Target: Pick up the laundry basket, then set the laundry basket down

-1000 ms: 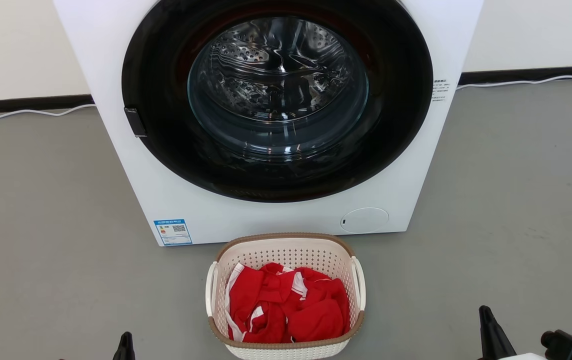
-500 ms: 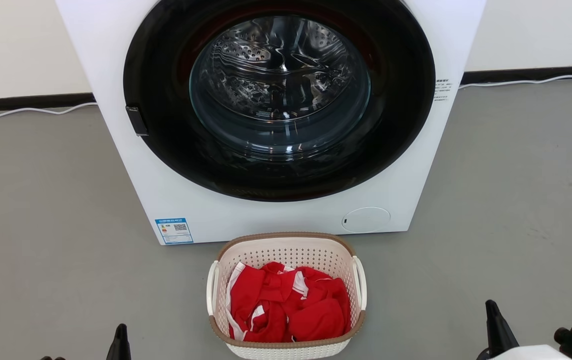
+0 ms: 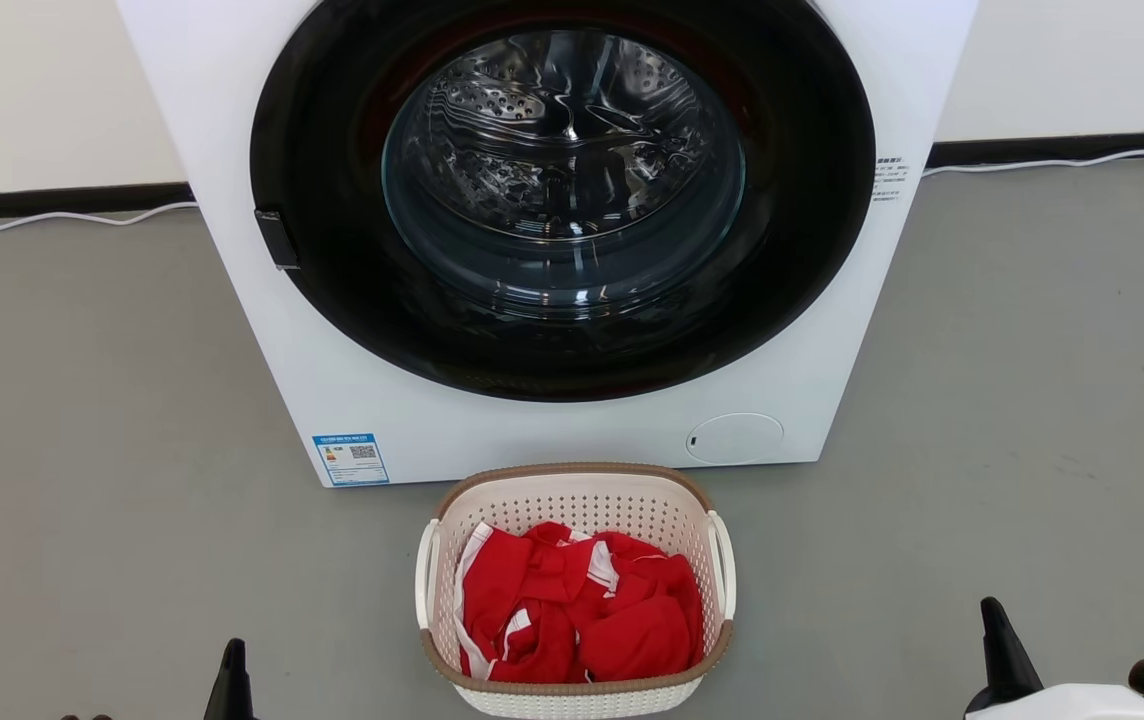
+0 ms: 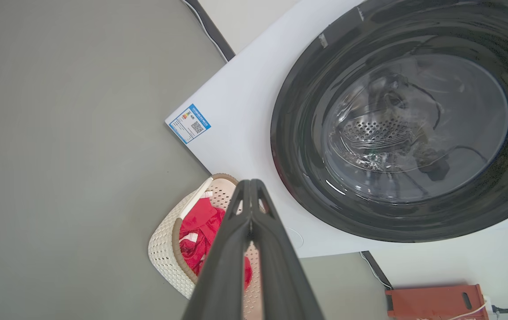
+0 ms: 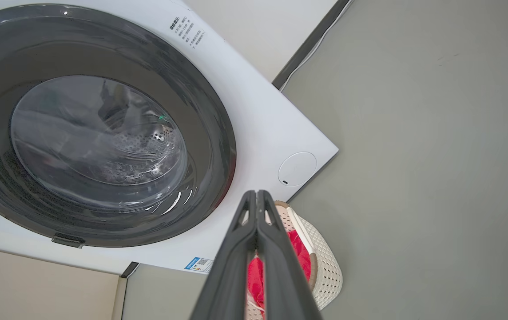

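- Underfoot, we see a plain grey floor (image 3: 82, 420) that runs back to a pale wall with a dark skirting strip.
- On that floor stands a boxy white front-loading washing machine (image 3: 262, 360) with a round, black-framed glass door (image 3: 562, 180). Through the glass we make out a perforated steel drum.
- Just before the machine, below the door, sits the small cream-white perforated plastic laundry basket (image 3: 572, 505), with its brown woven-look rim and two white loop handles. It rests on the floor between our two arms.
- Inside the basket lies a crumpled heap of red cloth (image 3: 622, 640) with white stripes.
- Our left pincer (image 4: 250, 183) has its two long dark fingers pressed together with nothing between them. It hangs well apart from the basket, off its left side.
- Our right pincer (image 5: 257, 193) is likewise pressed fully together and empty, well off the basket's right side.
- At the machine's lower left corner we see a small blue-bordered label (image 3: 350, 459).
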Available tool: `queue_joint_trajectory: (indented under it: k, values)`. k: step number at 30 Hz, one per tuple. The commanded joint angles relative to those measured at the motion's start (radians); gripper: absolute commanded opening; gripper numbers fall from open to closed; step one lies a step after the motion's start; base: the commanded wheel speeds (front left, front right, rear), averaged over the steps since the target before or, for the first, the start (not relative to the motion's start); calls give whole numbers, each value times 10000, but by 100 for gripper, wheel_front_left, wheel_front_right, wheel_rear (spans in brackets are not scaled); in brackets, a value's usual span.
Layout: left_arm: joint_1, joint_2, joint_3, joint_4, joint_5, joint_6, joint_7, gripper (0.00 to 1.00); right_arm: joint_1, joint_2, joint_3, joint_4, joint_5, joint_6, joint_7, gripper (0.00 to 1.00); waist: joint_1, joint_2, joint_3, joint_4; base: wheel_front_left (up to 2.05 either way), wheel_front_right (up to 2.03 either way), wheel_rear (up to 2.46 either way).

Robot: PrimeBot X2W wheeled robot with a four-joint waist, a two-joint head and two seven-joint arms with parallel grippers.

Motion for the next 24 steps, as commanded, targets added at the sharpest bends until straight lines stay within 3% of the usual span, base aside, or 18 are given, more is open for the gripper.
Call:
queue_joint_trajectory:
  k: [1, 24]
  values:
    - [-497, 172, 239, -324, -311, -44, 64, 0, -470, -146, 36, -326, 340, 11, 91, 0, 0, -1, 2, 4, 0, 0, 0]
    - [-652, 200, 558, -755, -2573, -58, 712, 0, -636, -177, -226, -575, 3012, 9, 727, 0, 0, -1, 40, 71, 0, 0, 0]
